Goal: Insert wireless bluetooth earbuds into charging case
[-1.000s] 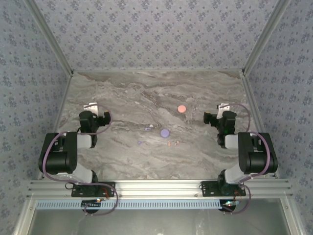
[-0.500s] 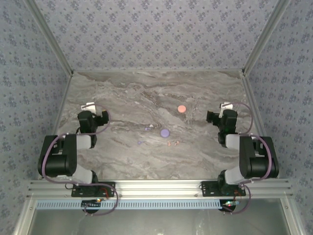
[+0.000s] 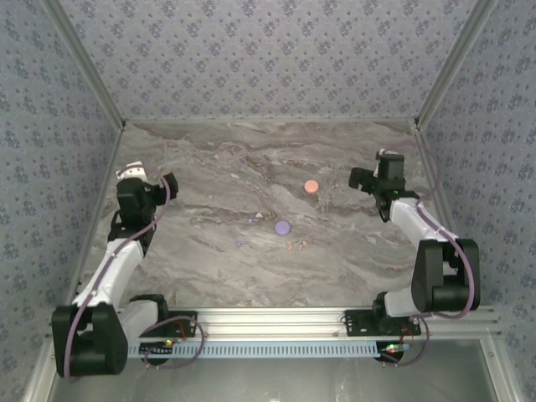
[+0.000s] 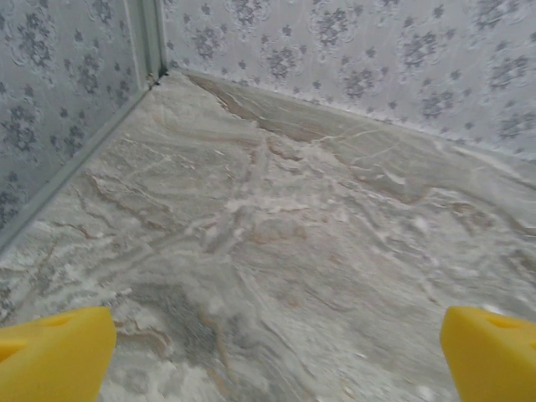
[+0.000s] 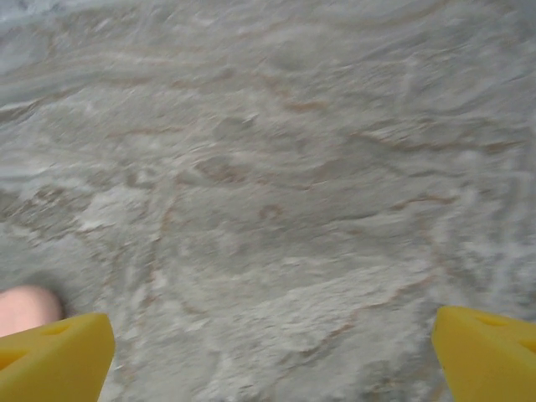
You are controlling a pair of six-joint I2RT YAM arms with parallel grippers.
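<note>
Two tiny lavender earbuds (image 3: 252, 220) (image 3: 239, 244) and two tiny pale pink earbuds (image 3: 290, 245) (image 3: 302, 244) lie loose on the marble table near the middle. Between them sits a lavender round disc (image 3: 282, 226), and a salmon-pink round disc (image 3: 311, 186) lies farther back. My left gripper (image 3: 170, 184) hovers at the left, well away from them, its yellow fingertips (image 4: 50, 356) wide apart over bare marble. At the right, my right gripper (image 3: 355, 177) is open too, and the salmon-pink disc (image 5: 25, 308) shows just beside its left fingertip (image 5: 54, 360).
Patterned walls enclose the table (image 3: 209, 167) on three sides; the left wall's metal corner post (image 4: 146, 42) is close ahead of the left gripper. The aluminium rail (image 3: 268, 318) with both arm bases runs along the near edge.
Both arms have unfolded from their tucked poses. The left gripper swung out towards the left wall and the right gripper rose and moved slightly back; both stay open.
</note>
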